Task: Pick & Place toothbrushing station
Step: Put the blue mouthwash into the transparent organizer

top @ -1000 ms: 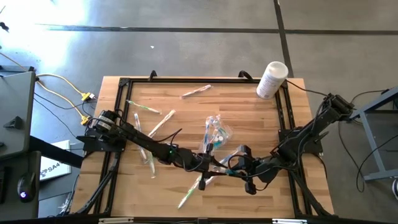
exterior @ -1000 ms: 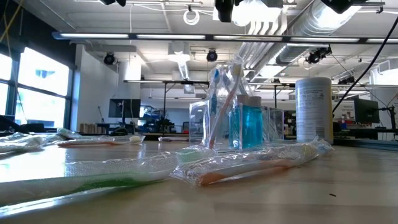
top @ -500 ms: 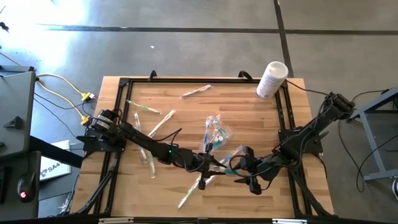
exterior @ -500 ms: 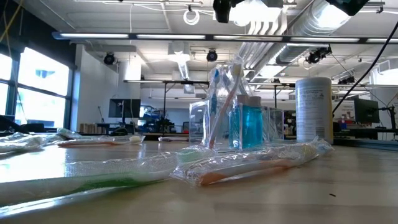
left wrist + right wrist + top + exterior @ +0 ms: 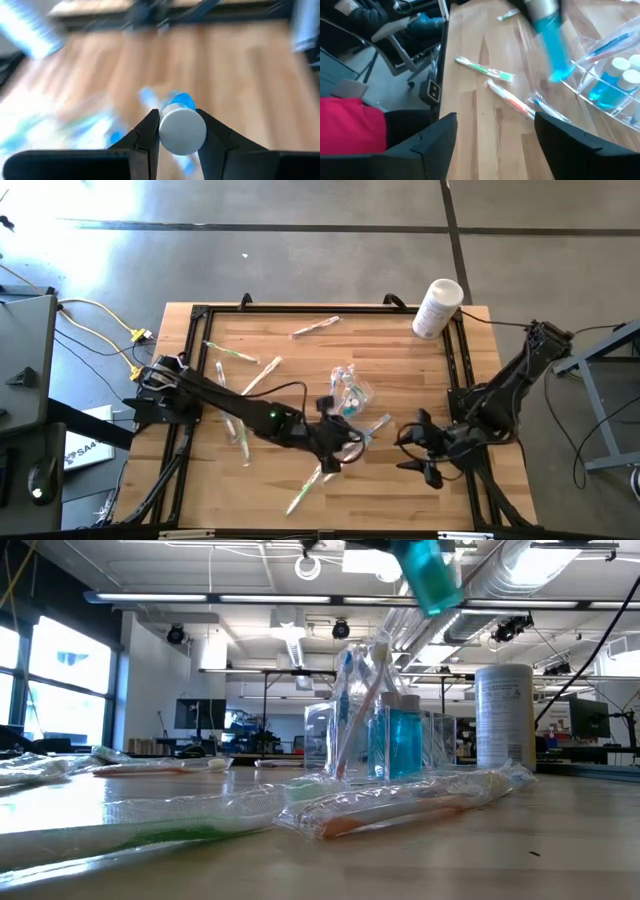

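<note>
My left gripper is shut on a teal tube with a grey-white cap, above the table's middle near its front; the tube also shows at the top of the low view. My right gripper stands open to its right, with nothing between its fingers. Just beyond them a clear rigid box stands on the table with toothbrushes and more teal tubes upright inside. Wrapped toothbrushes lie flat on the wood. My left gripper pinches the tube's capped end between its two fingers. The tube runs on from the cap along the line of the fingers, out past their tips. It is lifted clear of the table and slants downward, with its far end lowest.
A white canister stands at the far right corner. Further wrapped toothbrushes lie toward the far left, and two close to the low camera. A black frame runs round the table. A person in dark clothes sits beyond the edge.
My right gripper has opened, let go of the tube and drawn back toward the table's right edge. My left gripper has kept its hold, shifted a little and turned, so the tube now shows at the top of the low view.
</note>
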You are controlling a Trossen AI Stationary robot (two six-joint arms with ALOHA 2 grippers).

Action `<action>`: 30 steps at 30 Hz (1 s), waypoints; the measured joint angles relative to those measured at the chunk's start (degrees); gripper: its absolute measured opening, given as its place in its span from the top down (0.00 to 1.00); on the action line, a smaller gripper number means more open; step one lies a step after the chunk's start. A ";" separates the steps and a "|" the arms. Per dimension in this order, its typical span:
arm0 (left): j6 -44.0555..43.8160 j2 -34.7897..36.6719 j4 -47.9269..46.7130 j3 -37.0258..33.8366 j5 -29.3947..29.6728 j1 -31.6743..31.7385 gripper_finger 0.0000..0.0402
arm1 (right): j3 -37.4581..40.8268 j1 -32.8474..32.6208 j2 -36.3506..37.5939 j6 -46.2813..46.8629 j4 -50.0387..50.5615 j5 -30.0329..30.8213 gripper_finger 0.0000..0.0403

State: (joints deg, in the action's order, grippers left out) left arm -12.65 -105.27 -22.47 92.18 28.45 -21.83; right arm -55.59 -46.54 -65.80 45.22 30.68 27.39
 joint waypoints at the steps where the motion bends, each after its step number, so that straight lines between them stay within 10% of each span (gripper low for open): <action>1: -2.54 0.00 -6.09 2.38 2.42 -0.27 0.78 | 0.00 -0.88 -0.01 0.37 0.26 1.04 0.36; 8: -21.30 0.07 -32.86 11.35 8.39 0.65 0.78 | 0.00 -5.68 -0.09 3.55 2.11 7.74 0.36; 30: -25.16 -0.02 -26.18 7.02 -1.05 11.92 0.78 | 0.17 -7.55 -0.22 4.22 2.13 10.01 0.36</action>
State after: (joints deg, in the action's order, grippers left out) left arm -37.82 -105.30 -48.65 99.19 27.39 -9.91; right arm -55.42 -54.08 -66.02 49.44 32.81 37.39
